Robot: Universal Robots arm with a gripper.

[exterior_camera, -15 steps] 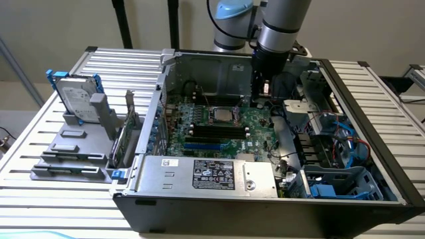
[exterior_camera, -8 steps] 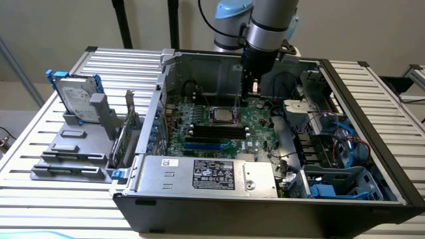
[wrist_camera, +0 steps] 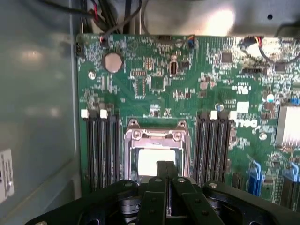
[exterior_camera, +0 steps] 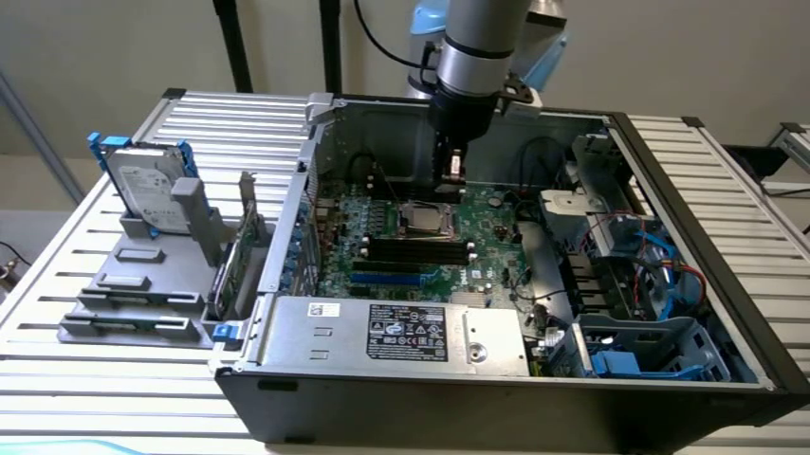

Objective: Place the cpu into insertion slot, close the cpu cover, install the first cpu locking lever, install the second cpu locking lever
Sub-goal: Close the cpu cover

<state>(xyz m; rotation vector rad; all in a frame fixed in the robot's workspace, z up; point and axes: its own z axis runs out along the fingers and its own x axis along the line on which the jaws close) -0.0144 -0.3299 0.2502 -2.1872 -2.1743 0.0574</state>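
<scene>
Item: open computer case, gripper shut over a seated cpu.

The gripper (wrist_camera: pixel 167 169) had its jaws pressed together with nothing between them. In the exterior view it hung from the arm (exterior_camera: pixel 475 47) inside the computer case (exterior_camera: pixel 506 408), just above the motherboard (wrist_camera: pixel 215 84) at the far edge of the insertion slot (exterior_camera: pixel 424 220); contact could not be told. The cpu (wrist_camera: pixel 152 161), a pale bright square, lay in the slot. The cpu cover (wrist_camera: pixel 154 137), a silvery frame, lay flat around it, and black memory slots (wrist_camera: pixel 101 145) flanked it on both sides. A coin battery (wrist_camera: pixel 112 62) sat further up the board. A power supply (exterior_camera: pixel 393 332) filled the case's near edge. At the exterior view's left, a hard drive (exterior_camera: pixel 139 185) stood upright in a grey rack (exterior_camera: pixel 133 284) on the slatted table (exterior_camera: pixel 76 379).
</scene>
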